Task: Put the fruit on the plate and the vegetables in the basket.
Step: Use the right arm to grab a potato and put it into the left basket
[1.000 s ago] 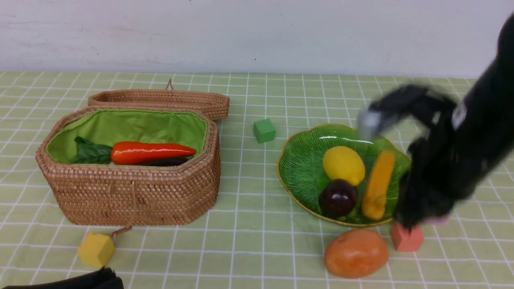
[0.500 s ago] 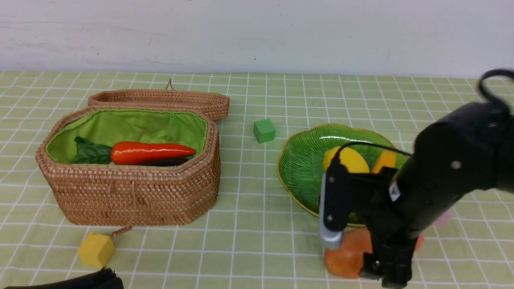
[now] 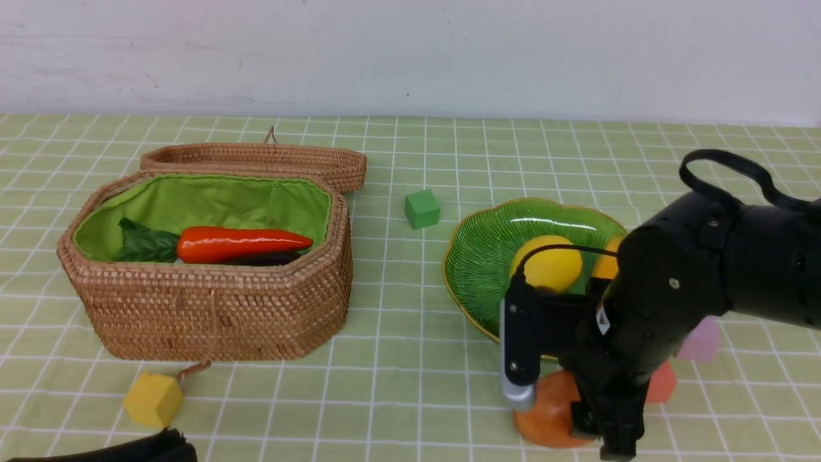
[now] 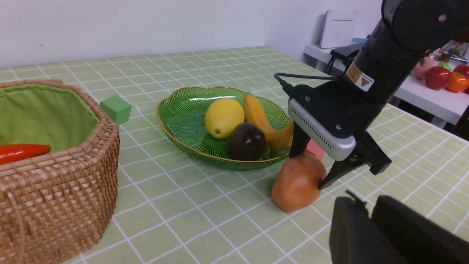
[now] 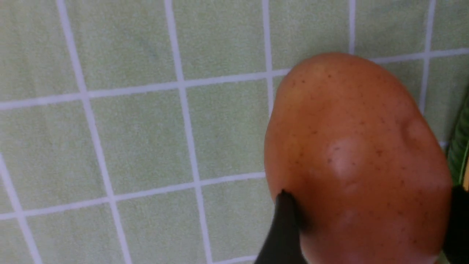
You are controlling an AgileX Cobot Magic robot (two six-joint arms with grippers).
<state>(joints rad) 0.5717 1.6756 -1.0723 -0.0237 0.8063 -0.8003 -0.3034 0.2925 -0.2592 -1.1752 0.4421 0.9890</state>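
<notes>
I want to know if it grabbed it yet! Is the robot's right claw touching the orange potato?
Touching. In the right wrist view a black fingertip presses against the potato; the left wrist view shows the right gripper straddling it on the tablecloth.

Occluded and cropped items

Mangosteen (image 4: 248, 141) and most of banana (image 3: 605, 264) hidden behind right arm in front view; eggplant (image 3: 266, 260) mostly covered by red chili pepper; potato (image 5: 357, 161) cropped at right wrist frame edge; left end effector (image 4: 370, 220) only partly framed.

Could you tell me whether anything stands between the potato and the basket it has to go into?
Nothing visible does. The potato lies by the plate, with bare tablecloth between it and the open basket. The yellow cube sits near the basket's front, off the path.
</notes>
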